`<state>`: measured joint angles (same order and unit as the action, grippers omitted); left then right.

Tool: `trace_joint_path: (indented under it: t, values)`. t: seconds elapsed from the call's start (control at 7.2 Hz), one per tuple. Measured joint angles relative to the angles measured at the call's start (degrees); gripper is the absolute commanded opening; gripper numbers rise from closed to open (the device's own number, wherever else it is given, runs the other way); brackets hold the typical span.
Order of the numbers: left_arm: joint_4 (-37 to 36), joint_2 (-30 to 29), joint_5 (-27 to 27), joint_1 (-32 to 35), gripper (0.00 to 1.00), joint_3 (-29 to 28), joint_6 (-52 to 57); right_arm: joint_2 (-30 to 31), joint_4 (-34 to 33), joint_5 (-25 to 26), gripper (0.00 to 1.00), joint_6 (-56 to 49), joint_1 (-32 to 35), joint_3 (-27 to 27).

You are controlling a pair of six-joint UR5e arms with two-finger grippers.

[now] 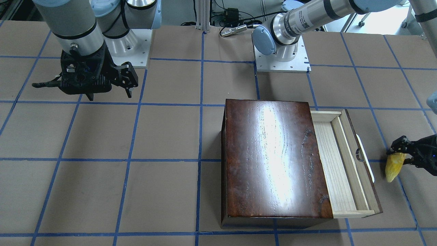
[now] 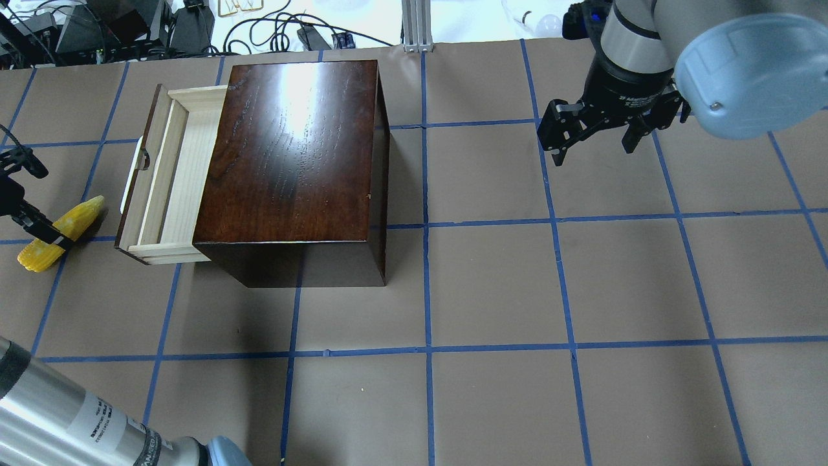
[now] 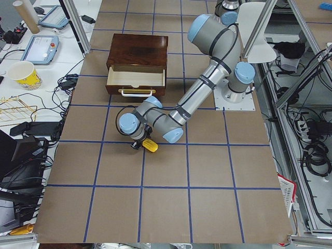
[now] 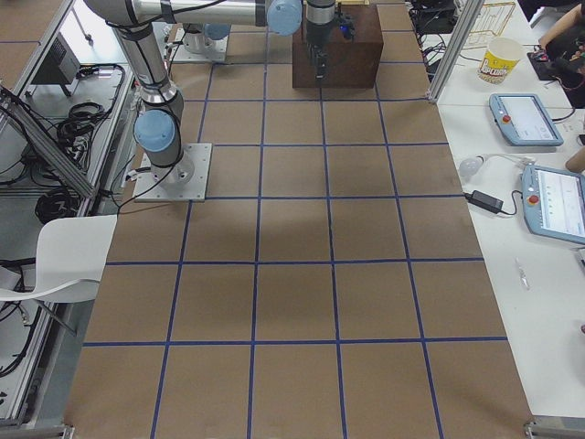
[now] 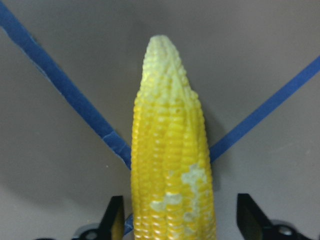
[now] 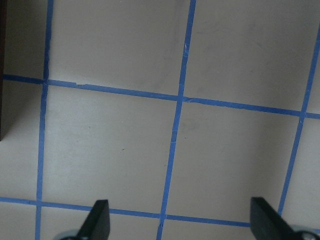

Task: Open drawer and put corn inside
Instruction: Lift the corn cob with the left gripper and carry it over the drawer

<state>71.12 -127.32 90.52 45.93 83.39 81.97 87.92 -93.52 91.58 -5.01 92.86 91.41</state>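
The drawer (image 1: pixel 326 160) stands pulled out of the dark glossy box (image 1: pixel 273 160) on the robot's left side. We see its pale-wood floor and rails bare, and its white curved handle (image 1: pixel 365 160) faces outward toward the left arm. The box sits on the brown table (image 2: pixel 491 285), which is marked with a blue tape grid.

The corn (image 1: pixel 393 169) is outside the drawer, near the handle but apart from it, over a crossing of blue tape lines. Its pointed tip aims away from the robot and slants a little toward the drawer front. It looks low on the table surface (whether it rests fully on it we cannot tell).

The left gripper (image 5: pixel 180 222) is down at the thick end of the cob. In its wrist view we find one black finger on each side of the corn, with a narrow strip of table showing between each finger and the kernels. So the fingers straddle the cob with their tips spread and are not pressed against it.

The right gripper (image 2: pixel 595 152) hangs over the table on the robot's right, well apart from the box. Its fingers are spread wide with nothing between them. Its wrist view shows only brown surface and tape lines, with a sliver of the dark box at the left edge
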Motion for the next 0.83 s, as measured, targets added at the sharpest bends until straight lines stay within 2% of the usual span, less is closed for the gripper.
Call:
trace_joint_path:
  t: [0.83]
  values:
    - [0.38,3.48,1.74,0.62,0.0,-1.9,-0.98,-0.03,0.0,0.0,1.0,0.0,0.04,0.0]
